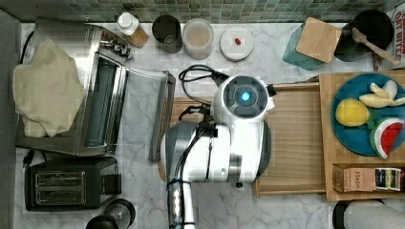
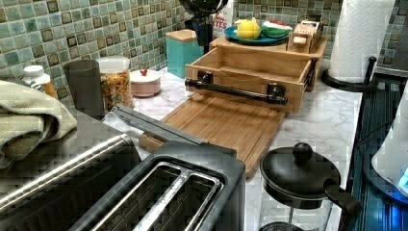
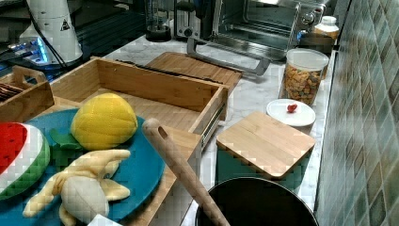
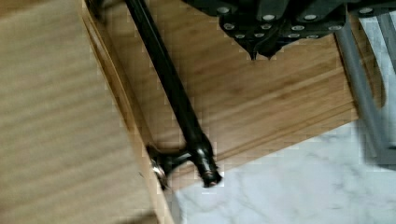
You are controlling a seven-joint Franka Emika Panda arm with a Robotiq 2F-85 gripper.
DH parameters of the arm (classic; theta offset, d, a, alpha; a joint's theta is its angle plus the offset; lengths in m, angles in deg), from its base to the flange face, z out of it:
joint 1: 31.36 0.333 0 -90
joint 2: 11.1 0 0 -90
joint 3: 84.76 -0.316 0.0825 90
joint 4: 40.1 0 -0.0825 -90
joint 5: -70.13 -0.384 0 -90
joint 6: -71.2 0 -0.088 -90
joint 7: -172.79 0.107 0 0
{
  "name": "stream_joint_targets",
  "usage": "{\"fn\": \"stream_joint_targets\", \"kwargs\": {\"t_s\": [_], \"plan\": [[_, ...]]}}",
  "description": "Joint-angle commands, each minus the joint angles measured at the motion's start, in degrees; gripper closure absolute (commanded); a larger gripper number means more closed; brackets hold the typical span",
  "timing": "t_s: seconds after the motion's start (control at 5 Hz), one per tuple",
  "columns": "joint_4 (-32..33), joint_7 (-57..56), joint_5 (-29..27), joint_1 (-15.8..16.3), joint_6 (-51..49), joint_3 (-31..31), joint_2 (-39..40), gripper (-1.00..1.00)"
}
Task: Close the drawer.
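Observation:
The drawer [image 1: 296,138] of pale wood stands pulled out from under the raised wooden shelf [image 1: 329,143]; its plank bottom is bare. The drawer [image 2: 250,65] carries a black bar handle [image 2: 235,91] across its front, and its open inside [image 3: 155,106] faces the right view. My gripper [image 4: 259,52] hangs over the darker cutting board [image 4: 261,98], a little away from the handle [image 4: 175,95] on the side away from the drawer. Its fingertips meet in a point, shut on nothing. In the top view my white arm [image 1: 229,138] covers the drawer's front.
The cutting board [image 2: 226,125] lies in front of the drawer. A toaster oven with its door down [image 1: 162,114], a toaster [image 1: 67,183] and a glass coffee press [image 2: 298,175] stand near. On the shelf are a blue plate of toy fruit [image 1: 356,133] and a tea box [image 1: 367,179].

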State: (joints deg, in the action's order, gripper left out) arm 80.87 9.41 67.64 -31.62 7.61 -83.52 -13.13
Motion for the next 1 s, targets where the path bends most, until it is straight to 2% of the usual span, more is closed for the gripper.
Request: {"fn": "stream_joint_targets", "kwargs": {"t_s": [0.2, 0.4, 0.6, 1.0], "plan": [[8.4, -11.2, 3.2, 2.3, 5.9, -2.3, -1.5, 1.00], [11.3, -11.3, 6.7, 2.1, 11.1, -1.7, 0.0, 1.00], [12.9, -14.0, 6.1, 1.5, 12.6, -1.0, 0.8, 1.00], [20.0, -10.3, 7.2, 1.9, 23.2, -1.1, 1.7, 1.00]]}}
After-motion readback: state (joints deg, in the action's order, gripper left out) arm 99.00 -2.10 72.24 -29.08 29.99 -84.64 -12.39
